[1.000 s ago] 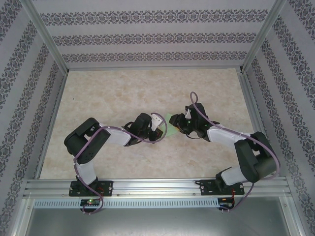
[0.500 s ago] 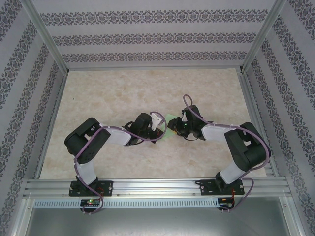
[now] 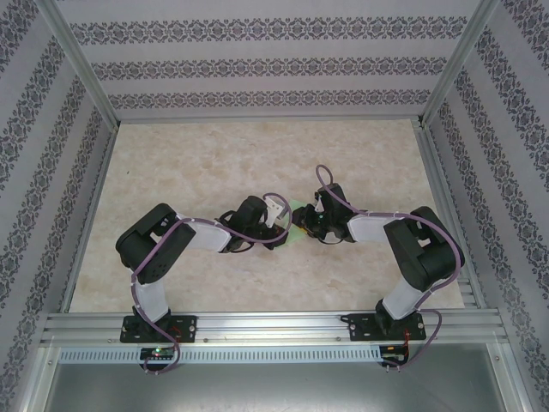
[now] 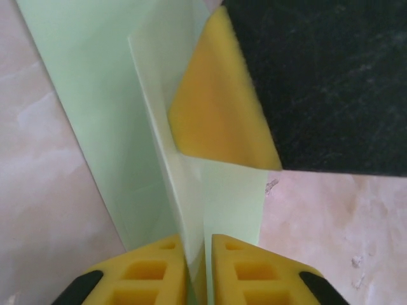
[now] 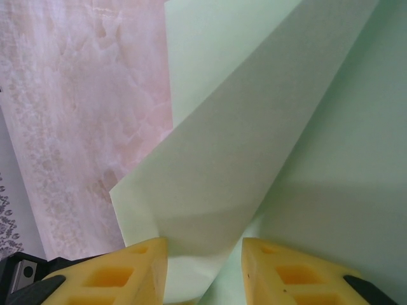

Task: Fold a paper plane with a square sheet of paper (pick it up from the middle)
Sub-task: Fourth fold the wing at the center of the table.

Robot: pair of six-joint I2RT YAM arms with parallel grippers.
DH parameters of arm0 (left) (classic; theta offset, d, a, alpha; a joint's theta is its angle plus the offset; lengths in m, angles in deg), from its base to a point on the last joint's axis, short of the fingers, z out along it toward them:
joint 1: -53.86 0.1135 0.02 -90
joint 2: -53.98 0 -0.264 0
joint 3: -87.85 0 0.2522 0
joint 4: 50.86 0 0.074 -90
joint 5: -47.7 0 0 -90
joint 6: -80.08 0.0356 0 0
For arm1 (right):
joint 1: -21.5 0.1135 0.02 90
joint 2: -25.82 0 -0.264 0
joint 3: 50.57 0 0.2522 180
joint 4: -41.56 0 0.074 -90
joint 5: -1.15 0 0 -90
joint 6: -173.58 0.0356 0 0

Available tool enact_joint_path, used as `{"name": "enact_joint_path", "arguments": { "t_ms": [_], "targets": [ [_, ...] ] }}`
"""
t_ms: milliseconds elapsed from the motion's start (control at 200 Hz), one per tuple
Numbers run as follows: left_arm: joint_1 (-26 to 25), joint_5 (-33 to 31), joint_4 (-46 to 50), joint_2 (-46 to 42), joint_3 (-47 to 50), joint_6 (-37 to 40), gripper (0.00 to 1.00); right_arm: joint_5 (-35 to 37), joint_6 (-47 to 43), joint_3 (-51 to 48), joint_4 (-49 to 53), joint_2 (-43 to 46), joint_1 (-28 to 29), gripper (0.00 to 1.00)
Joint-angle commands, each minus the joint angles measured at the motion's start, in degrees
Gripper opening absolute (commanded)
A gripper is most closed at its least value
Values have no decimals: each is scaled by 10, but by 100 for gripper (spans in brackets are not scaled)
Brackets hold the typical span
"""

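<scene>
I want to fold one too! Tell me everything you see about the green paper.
The green paper is thin, plain, pale mint, creased lengthwise with a flap raised off the marbled table. The left gripper pinches its fold; another flap sits between the right gripper's parted fingers, mid-table.

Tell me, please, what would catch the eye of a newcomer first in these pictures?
The pale green square sheet of paper stands out first, partly folded at the centre of the marbled table. In the left wrist view a raised fold runs between the yellow left fingers, which stand close together. The right fingers stand wider apart around a lifted flap.
</scene>
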Motion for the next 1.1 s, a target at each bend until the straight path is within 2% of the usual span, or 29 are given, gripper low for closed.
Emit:
{"name": "enact_joint_path", "arguments": {
  "t_ms": [0,75,280,520,704,1094],
  "targets": [
    [8,10,30,-15,-12,-28,24,15,-6,6,-13,-6,3,37],
    [10,12,34,-22,-12,-43,29,15,-5,5,-13,-5,2,38],
    [18,26,31,-33,-9,-82,32,16,-5,4,-10,-6,0,38],
    [18,1,57,-53,-7,-91,36,16,-4,3,-9,-6,-1,38],
    [19,-2,72,-55,2,-107,29,17,-2,2,-10,-6,-2,38],
    [13,36,63,-25,-12,-118,18,15,0,0,-13,-7,0,38]
  ]
}}
